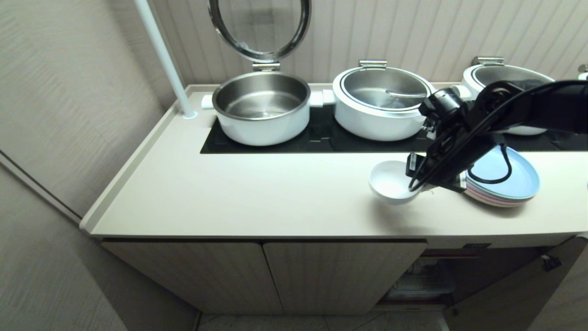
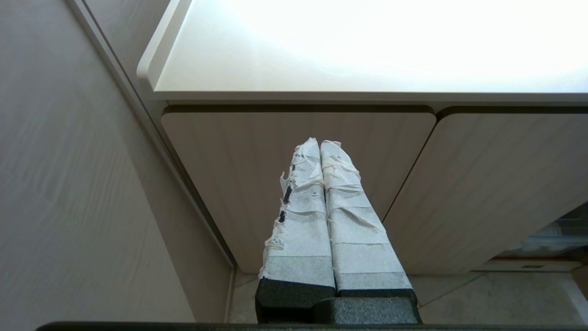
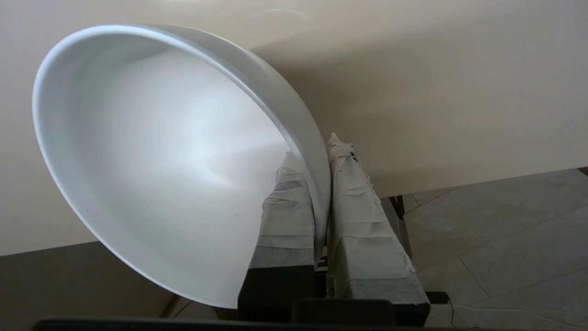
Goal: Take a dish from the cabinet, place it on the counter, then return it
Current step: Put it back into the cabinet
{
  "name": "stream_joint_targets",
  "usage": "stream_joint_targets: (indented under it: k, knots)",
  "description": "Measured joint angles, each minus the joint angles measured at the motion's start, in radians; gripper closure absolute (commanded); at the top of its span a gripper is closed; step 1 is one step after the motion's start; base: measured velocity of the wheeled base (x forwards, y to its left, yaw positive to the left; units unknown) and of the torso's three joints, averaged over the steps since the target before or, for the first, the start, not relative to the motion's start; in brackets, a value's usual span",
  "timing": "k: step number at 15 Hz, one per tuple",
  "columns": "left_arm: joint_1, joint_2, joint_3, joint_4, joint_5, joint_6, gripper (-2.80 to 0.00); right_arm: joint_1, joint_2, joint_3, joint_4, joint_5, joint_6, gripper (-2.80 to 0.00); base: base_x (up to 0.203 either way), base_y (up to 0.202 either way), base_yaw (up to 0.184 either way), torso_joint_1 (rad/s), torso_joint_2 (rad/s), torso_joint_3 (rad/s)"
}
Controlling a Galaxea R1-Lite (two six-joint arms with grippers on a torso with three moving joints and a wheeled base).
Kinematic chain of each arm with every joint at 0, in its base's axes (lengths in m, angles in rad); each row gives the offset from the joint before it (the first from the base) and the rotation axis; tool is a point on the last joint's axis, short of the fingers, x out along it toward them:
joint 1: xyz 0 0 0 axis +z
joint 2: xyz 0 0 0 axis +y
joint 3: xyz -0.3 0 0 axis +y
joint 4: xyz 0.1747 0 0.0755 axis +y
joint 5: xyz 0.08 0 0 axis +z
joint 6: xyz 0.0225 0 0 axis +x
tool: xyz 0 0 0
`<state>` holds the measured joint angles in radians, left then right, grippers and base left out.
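Right gripper (image 3: pixel 321 184) pinches the white bowl's (image 1: pixel 390 184) rim, one finger inside, one outside; likely light, rigid, slick, breakable, so keep that rim hold above the counter (image 1: pixel 257 197).

a: where does the head view sit?
b: high up, looking forward and down over the counter (image 1: pixel 257 197) and the cabinet (image 1: pixel 275 271) fronts below it.
a: the left wrist view?
b: low, angled slightly down at the same cabinet (image 2: pixel 294 184) doors and the counter (image 2: pixel 321 55) edge, from near.
a: the right wrist view?
b: very near, looking along the fingers (image 3: pixel 285 216) across the counter (image 3: pixel 436 92), a white bowl (image 3: pixel 151 161) filling much of it; the head view shares that bowl (image 1: pixel 390 181).
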<state>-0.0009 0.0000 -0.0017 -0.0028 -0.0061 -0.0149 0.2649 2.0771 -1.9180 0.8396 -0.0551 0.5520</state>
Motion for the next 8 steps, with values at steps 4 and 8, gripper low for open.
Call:
stream_joint_targets:
  k: [4, 8]
  knots:
    - [0.000, 0.000, 0.000, 0.000, 0.000, 0.000, 0.00, -0.001, -0.063, 0.055, -0.006, 0.000, 0.000, 0.00, 0.000, 0.000, 0.000, 0.000, 0.00, 0.000]
    - [0.000, 0.000, 0.000, 0.000, 0.000, 0.000, 0.00, -0.001, -0.155, 0.131, -0.011, -0.001, -0.001, 0.00, 0.000, 0.000, 0.000, 0.000, 0.00, 0.000]
